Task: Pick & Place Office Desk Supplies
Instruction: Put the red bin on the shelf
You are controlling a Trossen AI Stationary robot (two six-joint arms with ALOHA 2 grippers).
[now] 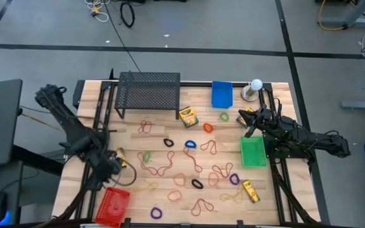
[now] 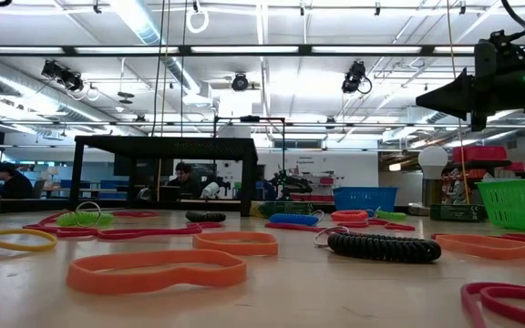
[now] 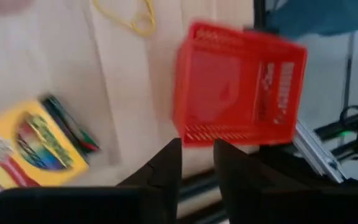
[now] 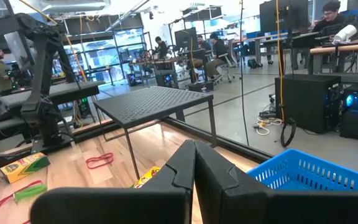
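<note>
Counting from above, the wooden desk (image 1: 170, 136) carries 3 yellow crayon boxes lying free: 1 just in front of the black mesh shelf (image 1: 149, 90), 1 near the front right edge (image 1: 251, 190), and 1 at the far right (image 1: 244, 116), just beside the right gripper (image 1: 251, 130). A 4th crayon box (image 3: 27, 146) shows in the left wrist view, lying on the desk apart from the left gripper (image 3: 196, 162). Rubber bands (image 1: 172, 164) lie scattered across the middle of the desk in red, orange, purple, blue, black, green and yellow; they are too many and too thin to count surely. There are 3 baskets: 1 red basket (image 1: 112, 205) at the front left, 1 blue basket (image 1: 221, 94) at the back, 1 green basket (image 1: 253, 152) at the right. The left gripper hangs just beside the red basket, its fingers spread a little with nothing between them. The right gripper's fingers are pressed together, empty. 1 white light bulb stands at the back right.
</note>
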